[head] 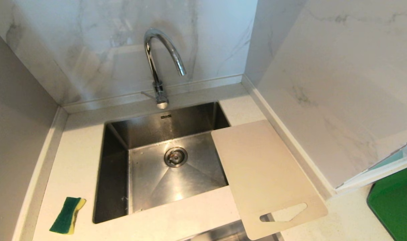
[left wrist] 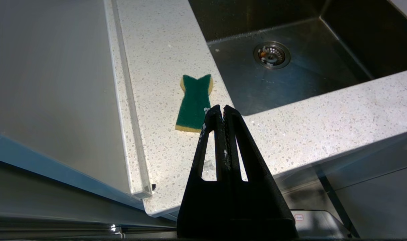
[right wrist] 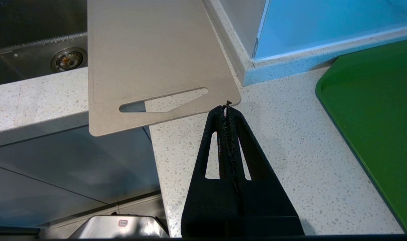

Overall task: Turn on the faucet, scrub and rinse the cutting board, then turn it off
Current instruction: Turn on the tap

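Waiting at the sink, the left gripper and right gripper hang short of the worktop, fingers pressed together, holding nothing. The cutting board lies at the sink's right, one edge over the basin, its handle end jutting past the worktop's front; a careless nudge could likely tip it off. The faucet stands dry behind the basin. A green sponge rests front left on speckled pale stone; marble walls close the corner.
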Robot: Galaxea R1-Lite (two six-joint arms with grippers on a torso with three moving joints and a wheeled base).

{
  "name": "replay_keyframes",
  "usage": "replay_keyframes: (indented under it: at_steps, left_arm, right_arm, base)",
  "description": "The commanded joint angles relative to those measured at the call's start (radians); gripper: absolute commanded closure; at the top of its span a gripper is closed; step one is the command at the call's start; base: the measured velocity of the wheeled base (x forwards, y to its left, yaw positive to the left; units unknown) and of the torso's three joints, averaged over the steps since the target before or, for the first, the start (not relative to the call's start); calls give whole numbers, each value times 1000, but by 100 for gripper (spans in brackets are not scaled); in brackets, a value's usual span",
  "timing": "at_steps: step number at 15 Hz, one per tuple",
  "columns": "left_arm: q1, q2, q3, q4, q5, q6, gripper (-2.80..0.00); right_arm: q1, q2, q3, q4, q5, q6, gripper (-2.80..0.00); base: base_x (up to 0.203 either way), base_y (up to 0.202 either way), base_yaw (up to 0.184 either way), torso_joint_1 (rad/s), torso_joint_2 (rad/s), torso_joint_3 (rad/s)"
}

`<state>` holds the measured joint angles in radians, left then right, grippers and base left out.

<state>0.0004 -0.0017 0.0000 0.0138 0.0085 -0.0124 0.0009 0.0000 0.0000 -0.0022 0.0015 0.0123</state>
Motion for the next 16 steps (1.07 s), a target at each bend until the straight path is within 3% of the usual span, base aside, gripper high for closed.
replay_keyframes:
  at_steps: [1, 9, 11, 16]
  left_arm:
    - [1, 0, 2, 0, 0, 0, 0]
    - [1, 4, -9, -3, -1, 22, 0]
    - [-1, 60, -100, 17, 5, 22, 0]
    - [0, 376, -480, 72, 1, 32, 0]
  right_arm:
    - [0, 0, 0, 0, 0, 0, 0]
    - [-1, 1, 0, 0, 0, -2, 0]
    - [1, 0, 0, 0, 0, -1, 0]
    - [-1, 0, 0, 1, 0, -2, 0]
  base:
    - [0, 0, 0, 0, 0, 0]
    - [0, 0, 0, 0, 0, 0]
    - [0, 0, 0, 0, 0, 0]
    - [0, 0, 0, 0, 0, 0]
